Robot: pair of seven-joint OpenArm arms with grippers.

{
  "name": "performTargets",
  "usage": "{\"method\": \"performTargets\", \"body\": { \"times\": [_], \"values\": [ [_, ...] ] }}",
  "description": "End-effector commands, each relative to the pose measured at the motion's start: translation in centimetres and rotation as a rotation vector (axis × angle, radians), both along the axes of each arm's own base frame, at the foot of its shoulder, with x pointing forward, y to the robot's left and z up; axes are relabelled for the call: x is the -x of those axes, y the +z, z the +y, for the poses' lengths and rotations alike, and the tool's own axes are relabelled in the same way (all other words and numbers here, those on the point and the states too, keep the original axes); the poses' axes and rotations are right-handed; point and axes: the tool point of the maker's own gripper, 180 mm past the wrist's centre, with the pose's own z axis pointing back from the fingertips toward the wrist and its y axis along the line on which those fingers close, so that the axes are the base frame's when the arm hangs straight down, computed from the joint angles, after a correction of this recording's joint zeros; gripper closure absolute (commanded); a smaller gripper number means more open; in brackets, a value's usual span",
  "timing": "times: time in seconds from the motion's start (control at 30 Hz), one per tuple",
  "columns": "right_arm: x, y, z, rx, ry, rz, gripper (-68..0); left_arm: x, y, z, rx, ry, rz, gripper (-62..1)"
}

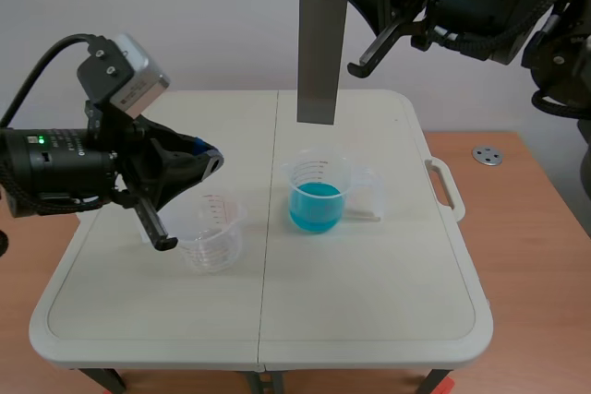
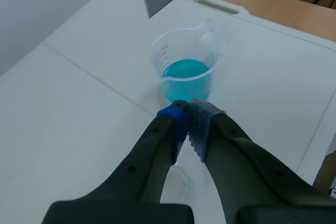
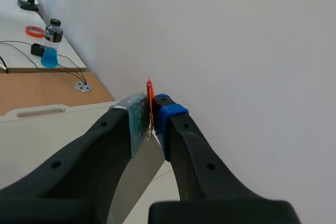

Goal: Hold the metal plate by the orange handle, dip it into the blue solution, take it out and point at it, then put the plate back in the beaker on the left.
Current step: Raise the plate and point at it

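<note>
A: Grey metal plate [image 1: 322, 57] hangs above the blue-solution beaker [image 1: 319, 193], orange handle [image 3: 150, 100] pinched in the right end effector [image 3: 152, 116].
B: The left end effector [image 2: 187, 109]?
A: Closed on nothing, near that beaker, above the empty beaker [image 1: 214, 232] beside it.

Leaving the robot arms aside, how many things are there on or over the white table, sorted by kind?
Beakers: 2, the empty beaker and the beaker of blue solution.
Metal plates: 1, the metal plate, hanging from the right gripper.
Total: 3.
</note>
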Motion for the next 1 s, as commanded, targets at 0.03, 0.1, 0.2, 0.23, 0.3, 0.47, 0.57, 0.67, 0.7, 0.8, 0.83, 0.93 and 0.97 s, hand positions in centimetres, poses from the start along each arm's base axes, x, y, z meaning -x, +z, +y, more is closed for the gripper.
{"method": "performTargets", "body": {
  "times": [0.03,0.1,0.2,0.23,0.3,0.47,0.57,0.67,0.7,0.8,0.83,0.93,0.97],
  "values": [
    [0.1,1.6,-0.2,-0.018,0.008,-0.043,-1.3,-1.1,0.9,-0.8,0.016,0.020,-0.031,-1.2],
    [0.1,1.6,-0.2,-0.017,0.007,-0.042,-1.3,-1.6,0.7,-1.3,0.018,0.031,-0.024,-1.2],
    [0.1,1.6,-0.2,-0.016,0.006,-0.041,-1.3,-2.4,0.6,-2.0,0.022,0.039,-0.028,-1.2],
    [0.1,1.6,-0.2,-0.015,0.006,-0.041,-1.3,-2.7,0.5,-2.2,0.024,0.042,-0.029,-1.2],
    [0.0,1.5,-0.2,-0.011,0.003,-0.037,-1.3,-3.4,0.3,-2.4,0.025,0.053,-0.027,-1.2],
    [-0.1,1.3,-0.3,-0.003,-0.002,-0.030,-1.3,-5.1,-0.7,-2.7,0.020,0.086,-0.014,-1.2],
    [-0.2,1.1,-0.3,0.004,-0.007,-0.023,-1.3,-5.9,-0.9,-3.0,0.027,0.096,-0.010,-1.2],
    [-0.2,1.1,-0.3,0.004,-0.007,-0.023,-1.3,-6.6,-0.9,-3.5,0.039,0.105,-0.006,-1.2],
    [-0.2,1.1,-0.3,0.004,-0.007,-0.023,-1.3,-6.8,-1.0,-3.7,0.037,0.106,-0.010,-1.2],
    [-0.2,1.1,-0.3,0.004,-0.007,-0.023,-1.3,-7.2,-1.0,-4.3,0.034,0.103,-0.025,-1.2],
    [-0.2,1.0,-0.3,0.007,-0.009,-0.020,-1.3,-7.3,-1.1,-4.4,0.030,0.106,-0.028,-1.2],
    [-0.2,1.0,-0.3,0.009,-0.010,-0.018,-1.3,-7.5,-1.2,-4.9,0.023,0.112,-0.048,-1.2],
    [-0.2,1.0,-0.3,0.009,-0.010,-0.018,-1.3,-7.5,-1.3,-5.1,0.024,0.110,-0.047,-1.2]
  ]
}}
